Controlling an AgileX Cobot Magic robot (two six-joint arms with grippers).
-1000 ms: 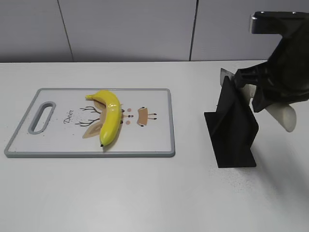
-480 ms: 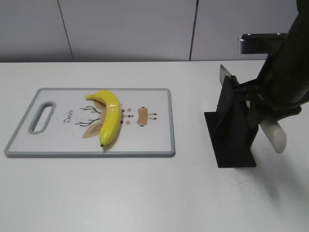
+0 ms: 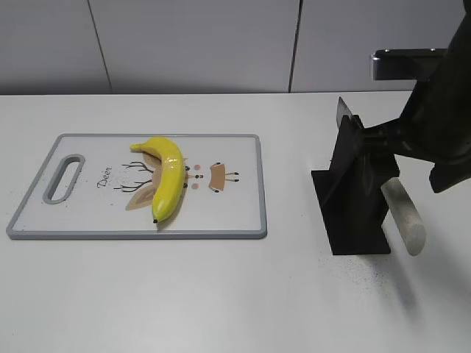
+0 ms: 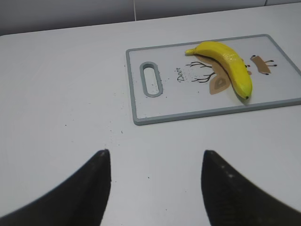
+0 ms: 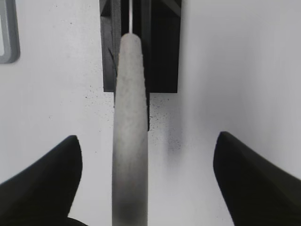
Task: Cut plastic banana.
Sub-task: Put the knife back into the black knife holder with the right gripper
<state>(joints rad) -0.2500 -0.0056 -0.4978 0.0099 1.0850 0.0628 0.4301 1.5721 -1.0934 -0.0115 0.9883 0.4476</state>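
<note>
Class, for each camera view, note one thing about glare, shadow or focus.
Exterior view: glare streaks on the banana. Left wrist view: the left gripper fingers are soft dark blurs. Right wrist view: the knife handle blurs toward the lens and throws a faint shadow on the table.

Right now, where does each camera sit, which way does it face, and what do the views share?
Exterior view: in front, slanted down at the cutting board, plastic banana, black knife stand; right arm shows.
Left wrist view: above the bare table, facing the board; left gripper open.
Right wrist view: looking down the pale knife handle into the stand; right gripper open.
Shared: exterior and left see the banana; exterior and right the stand.
</note>
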